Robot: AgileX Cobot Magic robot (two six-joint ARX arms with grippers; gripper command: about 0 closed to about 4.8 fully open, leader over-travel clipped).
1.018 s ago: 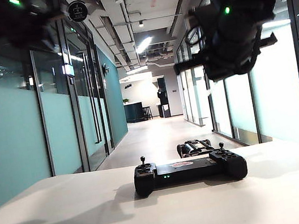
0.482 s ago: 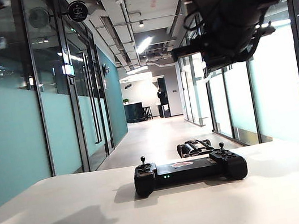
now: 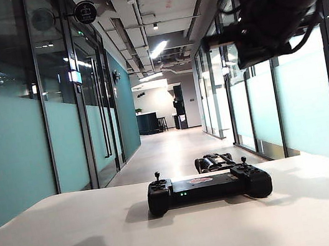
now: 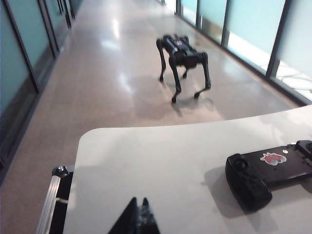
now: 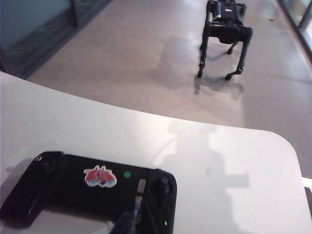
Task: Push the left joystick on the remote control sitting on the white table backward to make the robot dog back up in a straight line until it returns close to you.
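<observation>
Your left gripper (image 4: 138, 214) shows only its dark fingertips in its wrist view, pressed together with no gap and holding nothing, above the bare near part of the large matte white table (image 4: 161, 161). Your right gripper (image 5: 130, 218) is likewise closed and empty, its tip hanging over the wide black gamepad-shaped remote control (image 5: 92, 183), well above it and not touching.

The short black left joystick (image 3: 157, 176) stands upright and untouched. The small dark four-legged robot dog (image 4: 183, 61) already stands on the corridor floor just beyond the table edge, so in my judgement the retreat is largely done. If more travel is needed, bring one closed fingertip down beside the stick and draw it straight back without sideways drift, which would curve the dog's path.

Against the earlier exterior frames, the left arm has left the top of the view altogether, and the right arm (image 3: 277, 3) sits higher and further right. The controller has not shifted.
</observation>
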